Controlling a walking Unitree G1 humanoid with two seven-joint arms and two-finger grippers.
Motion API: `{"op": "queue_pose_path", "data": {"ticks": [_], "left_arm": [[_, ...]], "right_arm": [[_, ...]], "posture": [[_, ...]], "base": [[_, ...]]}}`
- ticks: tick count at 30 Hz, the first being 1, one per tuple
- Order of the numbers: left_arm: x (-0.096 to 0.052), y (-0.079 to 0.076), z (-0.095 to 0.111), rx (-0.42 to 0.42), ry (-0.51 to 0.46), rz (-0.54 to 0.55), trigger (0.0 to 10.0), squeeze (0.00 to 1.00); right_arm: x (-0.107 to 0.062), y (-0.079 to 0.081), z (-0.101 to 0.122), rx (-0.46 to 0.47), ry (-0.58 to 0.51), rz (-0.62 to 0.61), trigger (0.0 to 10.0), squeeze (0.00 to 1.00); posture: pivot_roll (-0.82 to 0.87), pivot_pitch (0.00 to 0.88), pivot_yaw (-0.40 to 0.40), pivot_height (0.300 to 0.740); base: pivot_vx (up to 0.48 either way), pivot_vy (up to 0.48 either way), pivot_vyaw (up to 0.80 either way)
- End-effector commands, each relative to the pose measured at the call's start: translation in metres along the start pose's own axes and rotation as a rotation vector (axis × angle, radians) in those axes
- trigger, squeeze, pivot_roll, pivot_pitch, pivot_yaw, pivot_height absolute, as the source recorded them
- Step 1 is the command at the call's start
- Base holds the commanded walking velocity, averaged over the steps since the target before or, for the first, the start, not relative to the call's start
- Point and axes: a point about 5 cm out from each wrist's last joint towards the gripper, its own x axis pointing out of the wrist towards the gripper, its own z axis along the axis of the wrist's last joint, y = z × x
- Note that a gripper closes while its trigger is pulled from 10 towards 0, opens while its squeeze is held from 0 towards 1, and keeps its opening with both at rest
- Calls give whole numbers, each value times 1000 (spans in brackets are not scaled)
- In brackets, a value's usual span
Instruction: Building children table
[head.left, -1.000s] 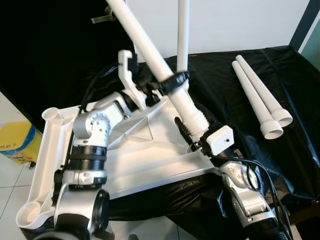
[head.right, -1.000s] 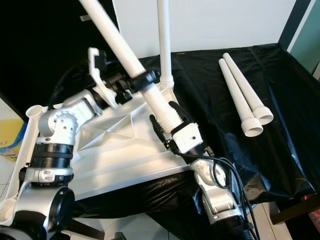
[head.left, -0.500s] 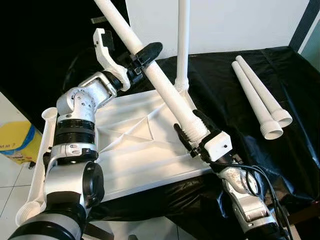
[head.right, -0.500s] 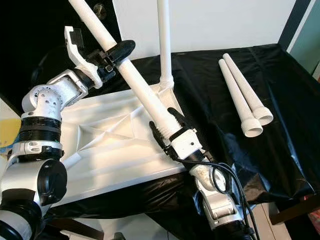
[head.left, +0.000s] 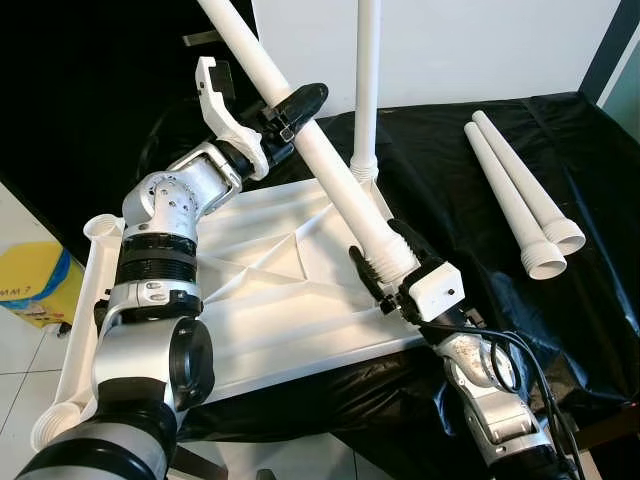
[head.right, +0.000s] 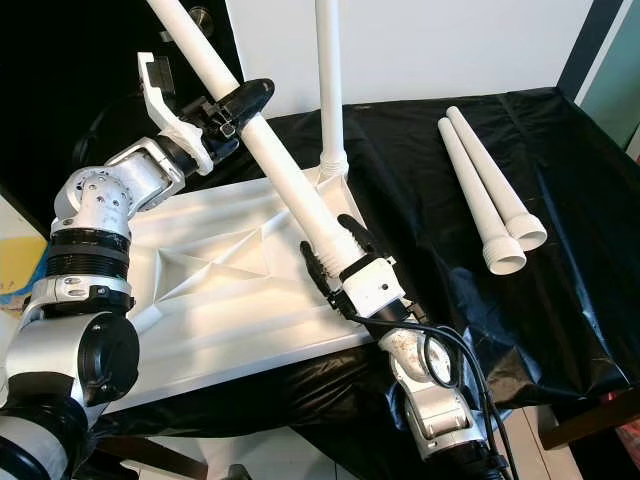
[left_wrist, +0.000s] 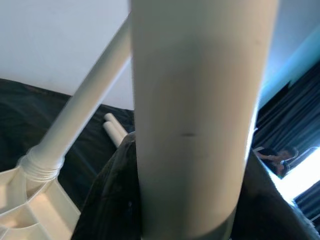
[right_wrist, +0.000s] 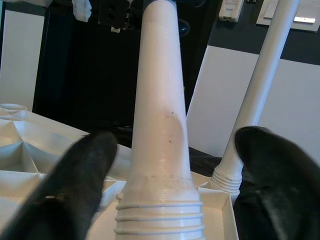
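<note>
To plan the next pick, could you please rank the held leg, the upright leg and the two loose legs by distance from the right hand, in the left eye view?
1. Held leg: in the right hand itself.
2. Upright leg: behind it, at the tabletop's far corner.
3. Two loose legs: farthest, on the black cloth to the right.

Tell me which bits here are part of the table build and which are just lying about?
In use: tabletop; mounted leg; slanted leg, gripped by left claw and right claw; two spare legs.
Lying about: black cloth; yellow box.
</note>
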Motion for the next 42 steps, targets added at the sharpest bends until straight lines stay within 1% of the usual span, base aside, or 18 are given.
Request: {"op": "queue_pose_path", "data": {"ticks": [1,3,4,5,7,8,10,11,12,13,17,26,29,35,37,39,41,42], "left_arm": [[0,-1,4,18,-6,-11,0,0],[0,-1,4,22,-3,-10,0,0],[0,-1,4,41,0,-8,9333,0],[0,-2,5,51,-2,-9,10000,0],[0,-2,5,57,-4,-10,10000,0],[1,-4,6,80,-6,-20,10000,0],[1,-4,6,80,-6,-20,10000,0],[2,-8,5,123,-2,-25,10000,0],[3,-11,4,167,6,-35,10000,0],[3,-11,4,167,6,-35,10000,0],[5,-20,-2,255,11,-55,10000,0],[7,-33,-15,338,18,-82,10000,0],[10,-41,-20,376,14,-98,10000,0],[12,-48,-25,389,-2,-114,10000,0],[13,-53,-29,412,-10,-127,10000,0],[15,-65,-37,452,-22,-159,10000,0],[15,-65,-37,452,-22,-159,10000,0],[16,-70,-40,478,-22,-174,10000,0]], "right_arm": [[2,-1,4,4,-20,-4,10000,1000],[2,-1,4,6,-18,-4,10000,1000],[1,-1,3,13,-10,-4,10000,1000],[0,-1,2,21,1,-4,10000,1000],[-1,-1,2,27,10,-4,10000,1000],[-1,0,0,42,24,-3,10000,867],[-1,0,0,42,24,-3,10000,867],[0,1,-1,66,44,-5,10000,0],[3,2,-2,81,63,-7,10000,0],[3,2,-2,81,63,-7,10000,0],[9,3,-6,107,124,-15,10000,0],[18,6,-10,167,191,-15,10000,0],[24,6,-10,161,217,-24,10000,0],[29,5,-9,149,248,-18,10000,0],[32,4,-10,143,279,-17,10000,0],[40,2,-9,110,316,-15,10000,0],[40,2,-9,110,316,-15,10000,0],[43,2,-10,99,332,-17,10000,0]], "posture": [[-146,16,86,740],[-148,18,86,740],[-148,19,87,740],[-149,20,87,740],[-149,21,86,740],[-150,22,86,740],[-150,22,86,740],[-149,23,85,740],[-149,23,84,740],[-149,23,84,740],[-145,23,82,740],[-141,16,77,740],[-142,12,74,740],[-140,8,69,740],[-138,4,65,740],[-136,0,60,740],[-136,0,60,740],[-133,0,57,740]], "base": [[0,0,0],[0,0,0],[0,0,0],[0,0,0],[0,0,0],[0,0,0],[0,0,0],[0,0,0],[0,0,0],[0,0,0],[0,0,0],[0,0,0],[0,0,0],[0,0,0],[0,0,0],[0,0,0],[0,0,0],[0,0,0]]}}
